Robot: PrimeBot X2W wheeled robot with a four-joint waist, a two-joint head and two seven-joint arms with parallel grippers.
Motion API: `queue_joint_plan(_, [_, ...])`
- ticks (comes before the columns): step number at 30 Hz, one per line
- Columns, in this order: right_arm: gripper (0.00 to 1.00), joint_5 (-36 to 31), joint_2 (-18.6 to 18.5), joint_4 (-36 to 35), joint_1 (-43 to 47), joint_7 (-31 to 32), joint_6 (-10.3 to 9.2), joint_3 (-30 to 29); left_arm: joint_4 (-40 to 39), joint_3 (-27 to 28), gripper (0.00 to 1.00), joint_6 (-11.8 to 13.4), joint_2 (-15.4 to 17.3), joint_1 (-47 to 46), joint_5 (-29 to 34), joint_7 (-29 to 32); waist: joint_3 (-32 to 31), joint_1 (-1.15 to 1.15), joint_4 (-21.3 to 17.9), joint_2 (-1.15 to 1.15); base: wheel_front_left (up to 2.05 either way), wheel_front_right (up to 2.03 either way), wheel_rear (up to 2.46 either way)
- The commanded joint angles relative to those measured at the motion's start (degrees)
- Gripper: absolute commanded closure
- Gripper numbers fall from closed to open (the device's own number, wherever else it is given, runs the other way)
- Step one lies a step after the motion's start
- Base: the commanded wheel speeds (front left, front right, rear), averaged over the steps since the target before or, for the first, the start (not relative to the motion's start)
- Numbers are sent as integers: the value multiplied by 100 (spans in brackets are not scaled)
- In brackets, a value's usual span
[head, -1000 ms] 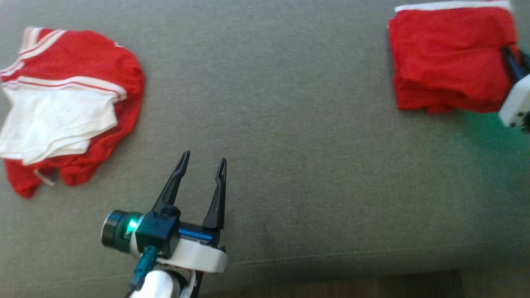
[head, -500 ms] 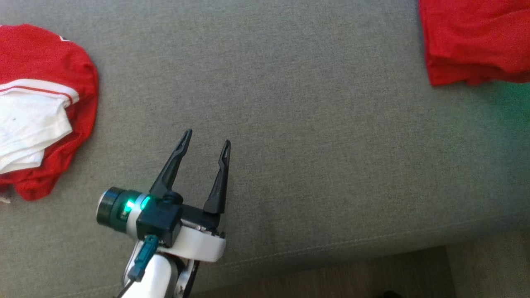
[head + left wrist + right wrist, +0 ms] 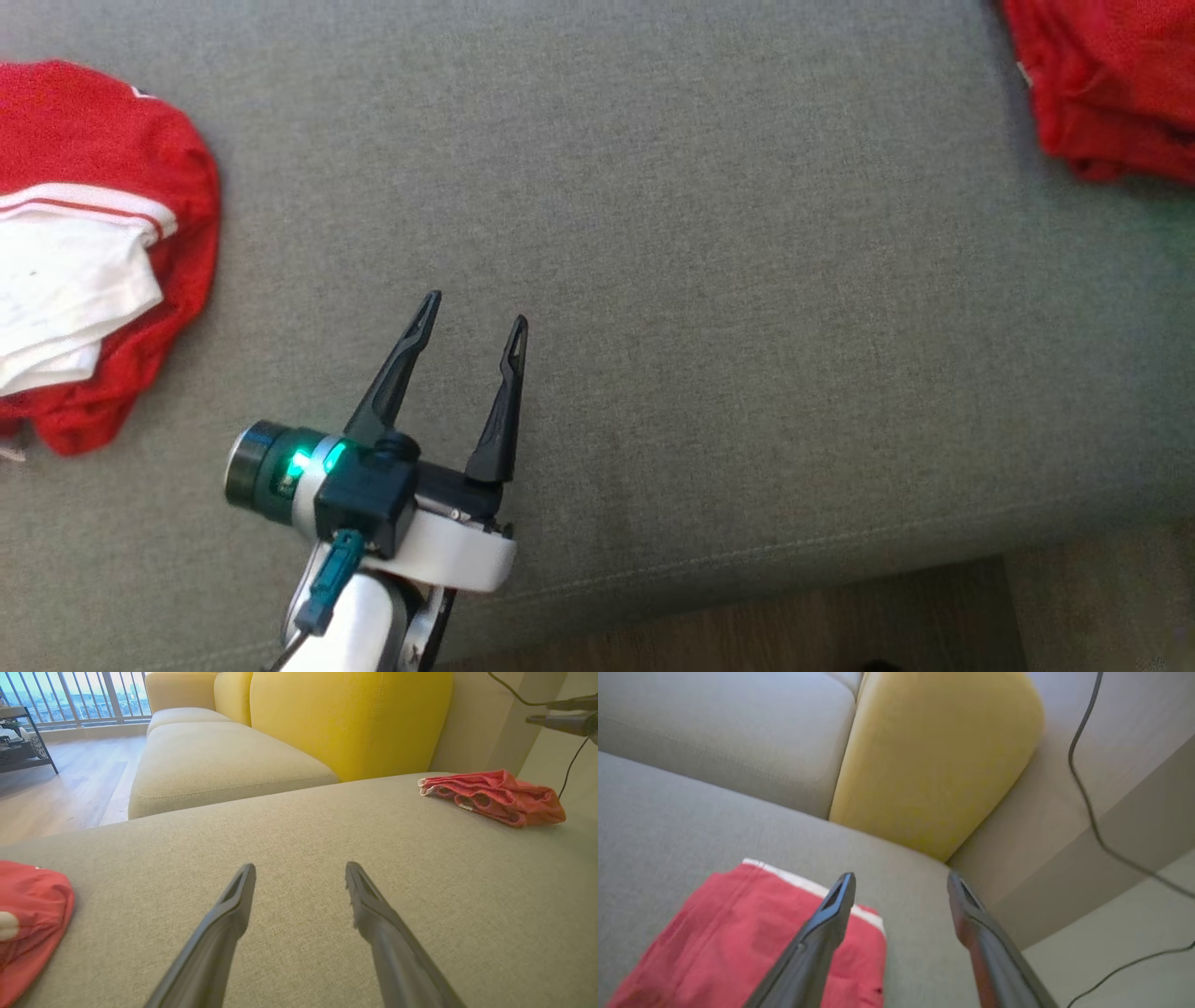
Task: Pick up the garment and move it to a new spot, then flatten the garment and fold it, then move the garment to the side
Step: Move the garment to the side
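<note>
Our left gripper (image 3: 475, 310) hovers over the middle of the grey sofa seat (image 3: 728, 243), its fingers spread wide with nothing between them. The folded red garment (image 3: 1111, 84) lies at the far right corner of the seat, with its white band on the far side, toward the yellow back cushion (image 3: 345, 718). Our right gripper (image 3: 901, 877) hangs over that garment's right edge, jaws wide and holding nothing; neither fingertip touches the cloth. Well apart at the left sits a crumpled red-and-white garment (image 3: 93, 233). A dark cable (image 3: 1071, 758) hangs beyond the seat on the right, and wooden floor (image 3: 747, 635) shows along the near edge.
</note>
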Motion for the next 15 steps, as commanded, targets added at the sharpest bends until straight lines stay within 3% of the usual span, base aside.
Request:
queue_joint_plan(1, [0,-291,76,-414,70,-112,-2,-168,-160,153,0,45,15,-99,-42,-29,-111,0,46,0,0,0,0])
queue_joint_plan(3, [0,-472,231,-596,158,-144,-2,-317,-149,161,0,65,7,-83,-58,-29,-180,0,68,0,0,0,0])
queue_joint_plan(7, [0,-692,1063,-1257,693,-205,-2,-577,-61,215,0,163,-38,35,-170,-29,-576,0,183,0,0,0,0])
queue_joint_plan(12, [0,-160,1969,-1936,1550,-220,-2,-247,30,426,0,375,-118,291,-446,-29,-1159,0,370,0,0,0,0])
queue_joint_plan(15, [0,302,2198,-2359,2138,-222,-2,100,46,563,0,467,-149,425,-591,-29,-1488,0,534,0,0,0,0])
